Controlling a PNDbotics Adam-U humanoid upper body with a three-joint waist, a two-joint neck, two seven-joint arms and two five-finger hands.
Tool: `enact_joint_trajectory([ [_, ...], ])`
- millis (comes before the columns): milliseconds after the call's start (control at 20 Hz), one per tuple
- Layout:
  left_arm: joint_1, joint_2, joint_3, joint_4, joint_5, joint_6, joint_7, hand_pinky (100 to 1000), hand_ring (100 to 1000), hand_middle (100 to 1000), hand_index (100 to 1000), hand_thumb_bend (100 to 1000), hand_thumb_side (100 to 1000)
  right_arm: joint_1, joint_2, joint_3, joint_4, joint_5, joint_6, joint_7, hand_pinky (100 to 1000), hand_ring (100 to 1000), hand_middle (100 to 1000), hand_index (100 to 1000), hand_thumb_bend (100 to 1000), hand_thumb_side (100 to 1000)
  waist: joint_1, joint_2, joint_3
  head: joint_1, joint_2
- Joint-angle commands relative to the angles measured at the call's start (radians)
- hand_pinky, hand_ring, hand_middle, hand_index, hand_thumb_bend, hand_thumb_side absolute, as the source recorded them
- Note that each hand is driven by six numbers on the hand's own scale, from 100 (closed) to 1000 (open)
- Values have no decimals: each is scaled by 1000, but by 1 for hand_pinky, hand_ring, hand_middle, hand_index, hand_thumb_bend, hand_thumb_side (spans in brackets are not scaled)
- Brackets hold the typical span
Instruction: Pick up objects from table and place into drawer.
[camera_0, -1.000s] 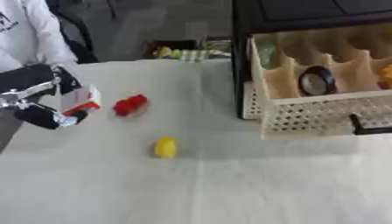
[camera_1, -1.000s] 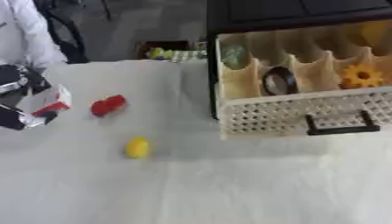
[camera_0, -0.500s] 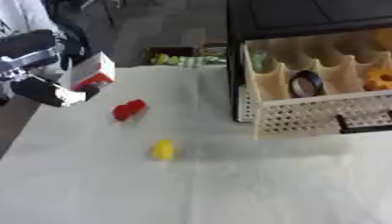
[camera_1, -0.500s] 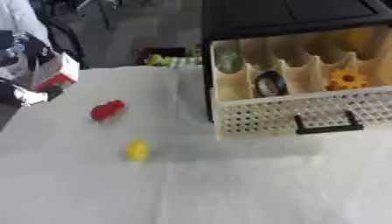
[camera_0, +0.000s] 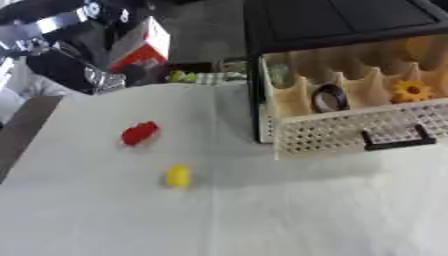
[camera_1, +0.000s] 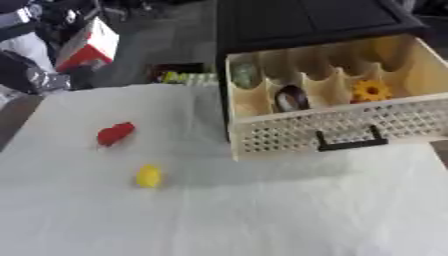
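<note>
My left hand (camera_0: 92, 52) is raised high at the upper left, above the table's far edge, shut on a red and white box (camera_0: 144, 45). A red object (camera_0: 139, 133) and a small yellow object (camera_0: 178, 175) lie on the white tablecloth, left of centre. The cream drawer (camera_1: 350, 127) stands pulled out at the right with a black handle (camera_1: 350, 140). Its compartments hold a dark round object (camera_1: 290, 97), an orange flower-shaped object (camera_1: 371, 91) and a greenish object (camera_1: 242, 76). My right hand is out of sight.
The drawer belongs to a black cabinet (camera_0: 341, 20) at the upper right. Green and yellow packets (camera_0: 197, 76) lie beyond the table's far edge. The tablecloth (camera_0: 262, 215) spreads bare across the front.
My left hand has lifted the red and white box further up and towards the right. The camera has also shifted, moving the whole scene in the picture.
</note>
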Motion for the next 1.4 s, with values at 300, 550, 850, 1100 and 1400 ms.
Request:
enact_joint_trajectory([
  [300,-120,-100,-19,-4,72,32,-24,405,508,412,601,100,443,-30,3,6,-11,-18,22,6,720,702,392,729,100,1000,3,-32,-11,-13,-14],
  [550,-162,-170,-22,17,115,71,-27,387,498,405,594,100,500,-36,12,7,-11,-20,31,7,720,702,393,728,100,1000,8,-34,-26,-23,-35],
  [850,-203,-241,-27,60,135,106,0,370,489,397,585,100,533,-50,20,12,-11,-25,39,11,720,703,393,727,100,1000,22,-30,-48,-22,-58],
  [1100,-217,-280,-38,112,146,141,53,356,481,390,575,100,614,-57,26,11,-11,-26,49,15,721,704,393,727,100,1000,34,-22,-55,-25,-81],
  [1400,-229,-318,-47,171,167,169,99,348,479,388,575,100,668,-69,34,10,-11,-28,56,16,722,705,394,727,100,1000,43,-11,-72,-21,-107],
])
